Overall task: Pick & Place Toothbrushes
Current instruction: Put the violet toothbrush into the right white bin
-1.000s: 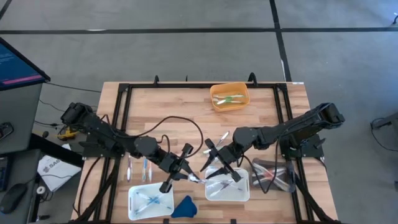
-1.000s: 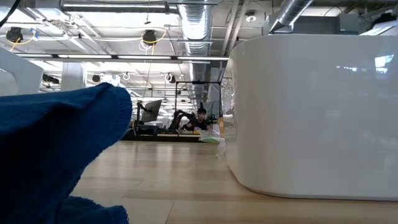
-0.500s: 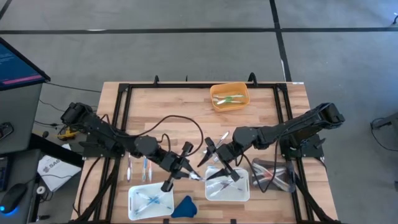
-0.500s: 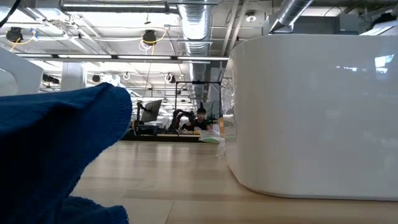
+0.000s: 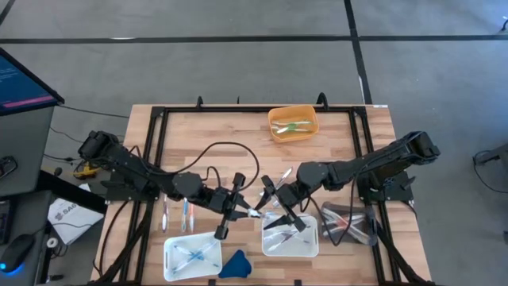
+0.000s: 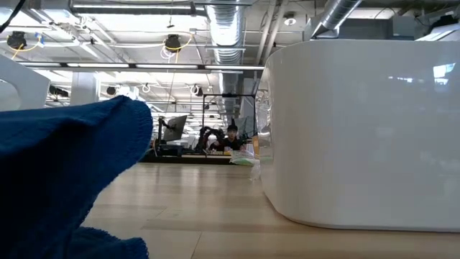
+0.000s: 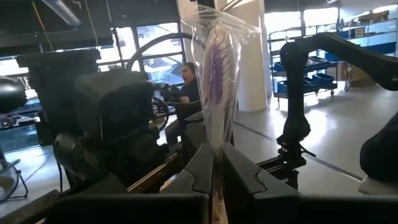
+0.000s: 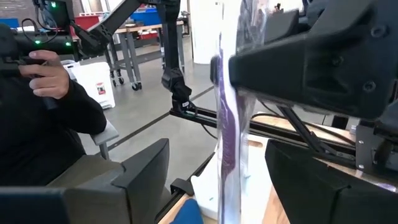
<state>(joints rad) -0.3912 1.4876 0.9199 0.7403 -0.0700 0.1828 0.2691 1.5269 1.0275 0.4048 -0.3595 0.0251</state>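
The wrapped toothbrush [image 7: 214,74], purple bristles showing inside a clear sleeve, now hangs between the two arms above the gap between the white trays, gripped at its lower end by the left gripper [image 7: 216,177], whose jaws are pinched tight on it. The right gripper [image 8: 217,180] has opened wider within the last second: its fingers [image 8: 140,171] stand wide either side of the sleeve, not yet touching it. Seen from above, the left gripper [image 5: 230,208] has drifted slightly away from the table's near edge, closer to the right gripper [image 5: 275,205]. My reading: a handover about to happen, left arm still sole carrier. Other toothbrushes lie in the left white tray [image 5: 171,266], the right white tray [image 5: 311,246] and the orange bin [image 5: 274,131]. A blue cloth [image 5: 235,263] sits between the trays.
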